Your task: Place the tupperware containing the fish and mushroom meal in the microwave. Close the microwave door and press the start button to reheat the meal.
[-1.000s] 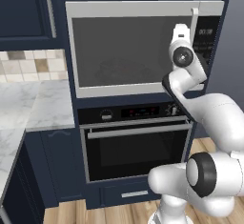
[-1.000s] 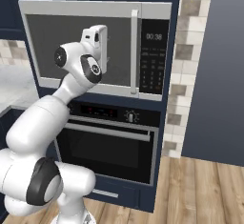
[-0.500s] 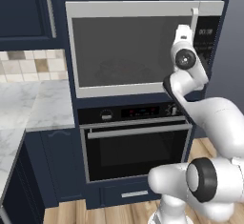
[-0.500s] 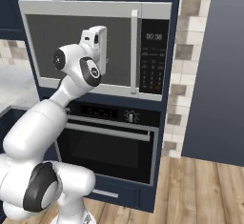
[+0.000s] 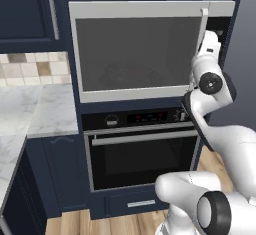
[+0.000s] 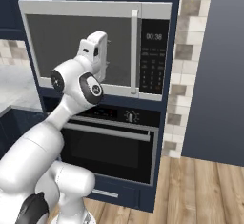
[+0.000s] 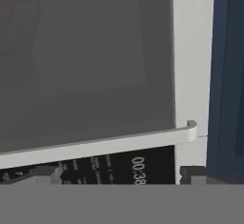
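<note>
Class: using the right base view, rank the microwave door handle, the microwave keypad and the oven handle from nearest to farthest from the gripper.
1. Microwave door handle, just right of the gripper.
2. Keypad, farther right, beyond the handle.
3. Oven handle, below, across the oven door.

The cavity of the wide silver-framed microwave (image 6: 95, 51) is shut off by its dark grey glass door (image 5: 135, 51), which stands closed flat across the whole opening. The vertical silver bar handle (image 6: 134, 51) projects from the door's right edge, beside the black keypad strip (image 6: 153, 56). The hand (image 6: 97, 51) is held close before the door glass, left of that handle. Below, the black oven (image 5: 142, 151) with its horizontal bar handle (image 5: 145, 138) is also closed. Open air is left in front of both appliances, above the wooden floor (image 6: 205, 189).
</note>
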